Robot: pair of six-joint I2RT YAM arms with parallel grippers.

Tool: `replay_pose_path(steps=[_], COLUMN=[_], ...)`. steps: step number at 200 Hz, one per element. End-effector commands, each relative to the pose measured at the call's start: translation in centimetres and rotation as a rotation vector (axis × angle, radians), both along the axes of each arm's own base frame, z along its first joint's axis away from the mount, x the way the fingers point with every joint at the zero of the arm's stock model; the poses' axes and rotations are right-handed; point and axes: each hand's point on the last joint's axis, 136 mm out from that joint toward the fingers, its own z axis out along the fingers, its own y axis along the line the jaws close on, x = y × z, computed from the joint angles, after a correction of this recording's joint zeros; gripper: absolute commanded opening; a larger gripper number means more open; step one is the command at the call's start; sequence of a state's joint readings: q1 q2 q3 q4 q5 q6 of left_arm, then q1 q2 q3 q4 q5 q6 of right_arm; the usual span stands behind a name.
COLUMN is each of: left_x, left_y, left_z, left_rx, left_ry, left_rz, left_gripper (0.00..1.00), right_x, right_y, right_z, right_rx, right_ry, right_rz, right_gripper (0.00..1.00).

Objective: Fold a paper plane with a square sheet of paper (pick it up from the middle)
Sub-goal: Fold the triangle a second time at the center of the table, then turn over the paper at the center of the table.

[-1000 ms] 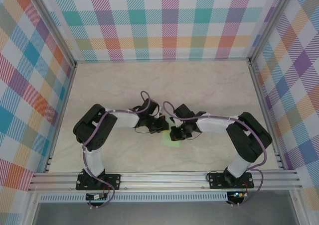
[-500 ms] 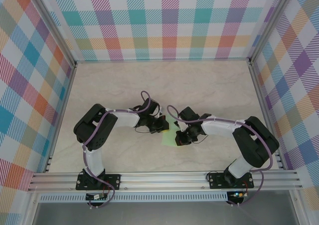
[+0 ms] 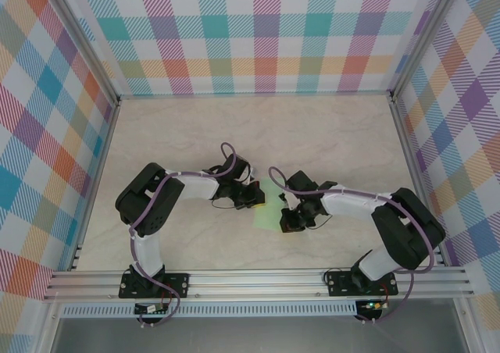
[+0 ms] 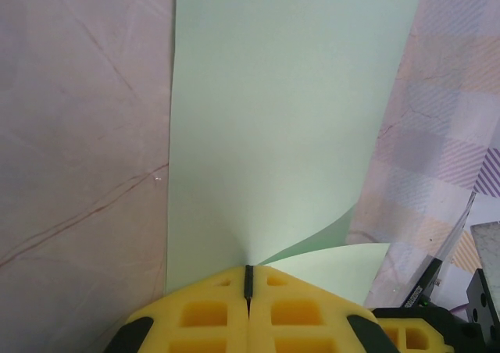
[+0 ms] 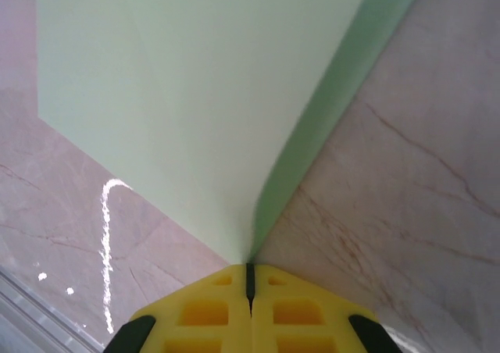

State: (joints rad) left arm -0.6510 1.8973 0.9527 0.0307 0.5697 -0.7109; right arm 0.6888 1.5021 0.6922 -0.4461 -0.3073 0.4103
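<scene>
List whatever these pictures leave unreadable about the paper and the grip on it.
- Left wrist view: the paper runs off the top edge; its pinched edge is hidden by the left fingers.
- Right wrist view: the paper runs off the top; the right fingers hide the pinched part.
- Top view: the fingers cover part of the paper; its creases are too small to read.

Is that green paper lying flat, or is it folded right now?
Bent, not flat: the square sheet of paper curls over where the left gripper pinches it, and the right gripper pinches its other side.
</scene>
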Motion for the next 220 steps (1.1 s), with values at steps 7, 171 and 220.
replay_pose_path(steps=[7, 171, 220], left_x=[-1.8, -0.3, -1.0], left_y=[3.8, 1.9, 1.3], left_z=[-5.9, 2.4, 1.7], left_rx=[0.209, 0.007, -0.006], left_ry=[0.113, -0.015, 0.015], left_rz=[0.055, 0.159, 0.133], left_gripper=[0.05, 0.34, 0.32], right_x=[1.0, 8.8, 9.0], right_y=[-0.1, 0.5, 1.0], right_z=[2.0, 3.3, 2.2], right_rx=[0.002, 0.109, 0.108], right_ry=[-0.041, -0.127, -0.088], right_rz=[-0.065, -0.380, -0.368], right_gripper=[0.04, 0.41, 0.30])
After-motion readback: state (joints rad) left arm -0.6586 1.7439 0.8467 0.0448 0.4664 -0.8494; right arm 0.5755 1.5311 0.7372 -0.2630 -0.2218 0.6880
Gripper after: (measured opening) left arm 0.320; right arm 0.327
